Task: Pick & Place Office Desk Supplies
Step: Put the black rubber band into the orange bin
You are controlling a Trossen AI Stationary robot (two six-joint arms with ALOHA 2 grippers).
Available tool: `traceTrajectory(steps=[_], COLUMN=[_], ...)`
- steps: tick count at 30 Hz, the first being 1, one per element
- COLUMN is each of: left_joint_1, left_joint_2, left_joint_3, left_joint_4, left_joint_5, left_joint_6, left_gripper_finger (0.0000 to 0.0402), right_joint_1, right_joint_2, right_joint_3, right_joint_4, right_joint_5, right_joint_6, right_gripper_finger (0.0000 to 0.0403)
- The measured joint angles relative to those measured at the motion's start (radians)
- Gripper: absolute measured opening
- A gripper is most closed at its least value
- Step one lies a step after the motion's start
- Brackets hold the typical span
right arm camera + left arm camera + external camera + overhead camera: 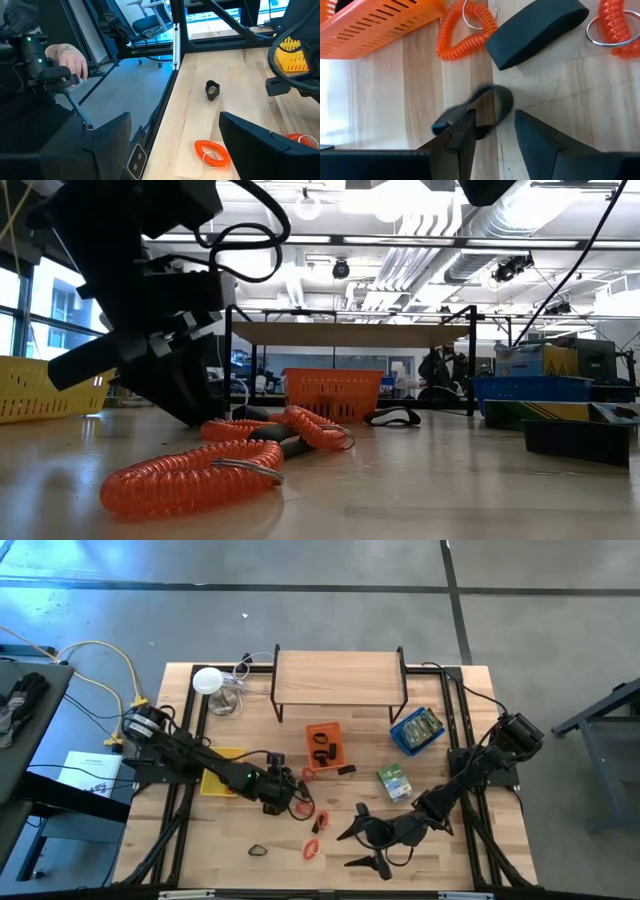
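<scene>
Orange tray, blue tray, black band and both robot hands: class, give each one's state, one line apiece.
Orange slotted plastic tray: upright, holding black pieces.
Blue plastic tray: upright, holding packets.
Black rubbery loop band: flat on the table, between the left hand's fingers.
Left hand: partly open around the band.
Right hand: open, empty.

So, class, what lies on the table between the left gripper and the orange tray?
In the high view, a red-orange coiled loop lies between the left gripper and the orange tray.

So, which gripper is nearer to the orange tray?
Left. The left gripper sits just beside the orange tray; the right gripper waits farther off, near the table's front edge.
</scene>
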Motion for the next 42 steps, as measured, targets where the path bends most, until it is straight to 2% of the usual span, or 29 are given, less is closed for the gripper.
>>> traceTrajectory(steps=[8, 11, 17, 20, 23, 26, 29, 31, 34, 39, 42], left_joint_1=[0.003, -0.008, -0.009, -0.014, -0.024, -0.034, -0.015, 0.018, 0.085, 0.224, 0.299], left_joint_2=[0.012, 0.014, 0.016, 0.010, -0.018, -0.055, -0.086, -0.095, -0.095, -0.095, -0.091], left_joint_3=[0.001, 0.001, 0.002, 0.016, 0.031, 0.031, 0.032, 0.033, 0.033, 0.034, 0.034], left_joint_4=[0.012, 0.013, 0.007, 0.006, 0.006, 0.017, 0.137, 0.252, 0.419, 0.482, 0.496], left_joint_5=[-0.014, -0.028, -0.027, -0.034, -0.098, -0.203, -0.271, -0.222, -0.075, 0.035, 0.139], left_joint_6=[-0.005, -0.007, -0.014, -0.014, -0.014, 0.015, 0.151, 0.249, 0.321, 0.254, 0.180], left_gripper_finger=[0.0119, 0.0092, 0.0011, 0.0005, 0.0003, 0.0002, 0.0002, 0.0002, 0.0002, 0.0005, 0.0010], right_joint_1=[0.000, 0.000, 0.000, 0.000, 0.000, 0.000, 0.000, 0.000, 0.000, 0.000, 0.000], right_joint_2=[0.000, 0.000, 0.000, 0.000, 0.000, 0.000, 0.000, 0.000, 0.000, 0.000, 0.000], right_joint_3=[0.000, 0.000, 0.000, 0.000, 0.000, 0.000, 0.000, 0.000, 0.000, 0.000, 0.000], right_joint_4=[-0.002, -0.002, -0.015, -0.026, -0.027, -0.026, -0.013, -0.003, 0.001, 0.000, -0.002], right_joint_5=[0.018, 0.018, 0.023, 0.043, 0.046, 0.047, 0.047, 0.047, 0.047, 0.047, 0.047], right_joint_6=[0.004, 0.004, 0.004, 0.004, 0.004, 0.004, 0.003, -0.002, 0.000, 0.002, 0.003], right_gripper_finger=[0.0290, 0.0290, 0.0290, 0.0290, 0.0290, 0.0290, 0.0290, 0.0290, 0.0290, 0.0290, 0.0290])
